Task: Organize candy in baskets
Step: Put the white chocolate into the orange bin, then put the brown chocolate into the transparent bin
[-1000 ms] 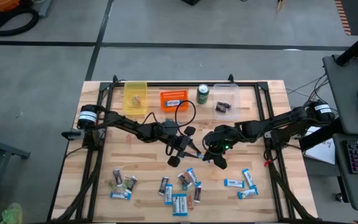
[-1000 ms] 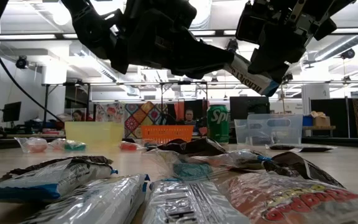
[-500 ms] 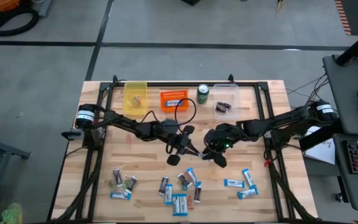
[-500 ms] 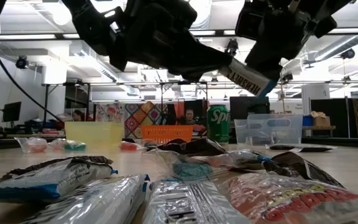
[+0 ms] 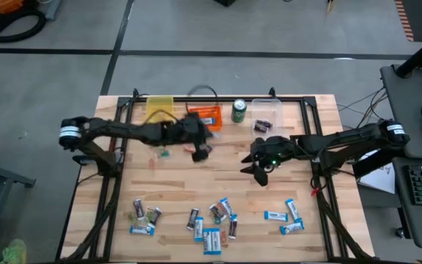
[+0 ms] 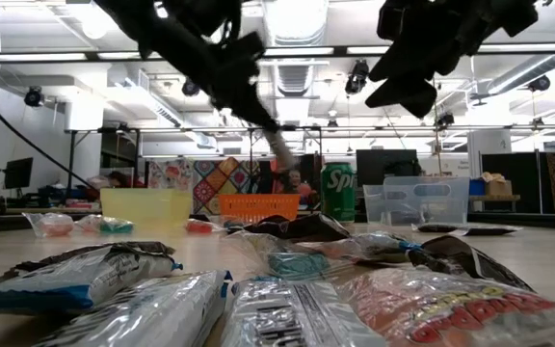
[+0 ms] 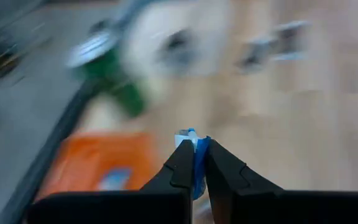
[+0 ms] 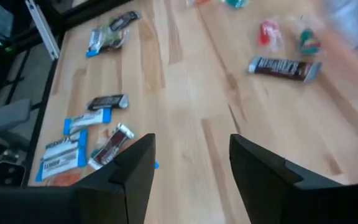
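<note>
The left gripper's [image 7: 194, 163] fingers pinched a blue-and-white bar [image 7: 196, 163], now carried to the orange basket [image 5: 205, 116]. The right gripper [image 8: 191, 163], spread empty, had completed the handover; deposit remained.

Legible markings are few. The dark brown bar [image 8: 284, 67] lying on the table in the right wrist view carries white "HERSHEY'S" lettering. The green soda can [image 6: 337, 191] in the low view shows the white letters "Sp". Print on all other wrappers is unreadable.
</note>
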Controlling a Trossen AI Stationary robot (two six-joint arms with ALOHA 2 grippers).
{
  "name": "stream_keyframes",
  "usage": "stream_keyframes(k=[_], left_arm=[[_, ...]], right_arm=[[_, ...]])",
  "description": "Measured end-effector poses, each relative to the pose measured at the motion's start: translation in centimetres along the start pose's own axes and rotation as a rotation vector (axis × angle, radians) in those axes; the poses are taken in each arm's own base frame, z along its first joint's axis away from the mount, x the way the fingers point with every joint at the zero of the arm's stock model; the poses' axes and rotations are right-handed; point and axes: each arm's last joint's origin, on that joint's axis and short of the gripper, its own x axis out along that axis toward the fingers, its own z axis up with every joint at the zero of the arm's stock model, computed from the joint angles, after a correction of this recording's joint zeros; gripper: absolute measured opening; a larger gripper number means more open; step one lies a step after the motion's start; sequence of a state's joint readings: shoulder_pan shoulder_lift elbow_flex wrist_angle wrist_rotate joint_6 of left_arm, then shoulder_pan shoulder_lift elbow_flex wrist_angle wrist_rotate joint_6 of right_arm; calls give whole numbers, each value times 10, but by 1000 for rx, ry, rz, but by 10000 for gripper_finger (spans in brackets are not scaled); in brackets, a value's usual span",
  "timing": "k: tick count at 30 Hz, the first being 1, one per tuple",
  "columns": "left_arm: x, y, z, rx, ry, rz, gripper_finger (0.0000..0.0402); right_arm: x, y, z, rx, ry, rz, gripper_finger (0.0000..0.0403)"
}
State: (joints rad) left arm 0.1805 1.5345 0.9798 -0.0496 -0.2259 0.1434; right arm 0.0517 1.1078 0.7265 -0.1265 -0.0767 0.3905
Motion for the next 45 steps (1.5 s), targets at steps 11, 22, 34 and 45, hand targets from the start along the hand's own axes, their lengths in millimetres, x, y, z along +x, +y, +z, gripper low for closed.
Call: stream_keyframes(k=[11,22,34,45], left_arm=[[22,108,-39,-536,73,35,1],[44,106,-54,-603,121,-58,17],[44,107,-53,-601,118,-56,76],[26,104,-55,-572,212,-70,84]], right_arm=[[6,-3,-5,-21,38,-27,191],[12,-6,-11,-32,86,-63,191],[12,-7,-11,-30,77,-96,191],[13,-8,-12,-20,70,-120,191]])
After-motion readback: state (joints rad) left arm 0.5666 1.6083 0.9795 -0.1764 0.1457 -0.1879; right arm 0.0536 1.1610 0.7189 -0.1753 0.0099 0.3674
